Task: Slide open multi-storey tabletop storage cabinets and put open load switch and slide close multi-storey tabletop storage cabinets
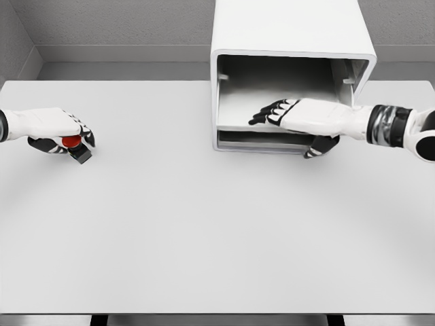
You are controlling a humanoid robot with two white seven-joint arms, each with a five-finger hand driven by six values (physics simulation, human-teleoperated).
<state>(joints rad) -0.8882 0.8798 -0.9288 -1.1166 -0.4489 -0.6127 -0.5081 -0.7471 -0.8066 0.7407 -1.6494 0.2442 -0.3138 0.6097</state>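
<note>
A wide pale tabletop (pixel 204 238) fills most of the room in front of me, bare but for the things at its far edge. Standing at the back, right of centre, is the white cabinet (pixel 292 68), its front open so you can see straight into a grey hollow; nothing lies inside that I can make out. A shallow drawer (pixel 262 139) sits at the bottom of it, its lip just proud of the frame.

The right robot hand (pixel 299 119) reaches in from the right, fingers stretched flat over the drawer's edge with the thumb hooked underneath, pinching the drawer front.

Far off at the left edge, well apart from the cabinet, the left robot hand (pixel 64 136) is curled round the switch (pixel 75 146), a small dark block with a red knob showing between the fingers.

That switch looks rigid, light and hard-shelled, probably a bit slippery; I'd judge the boxy body the safest place to hold it, leaving the red knob alone. The drawer should slide stiffly, best moved by its front lip.
</note>
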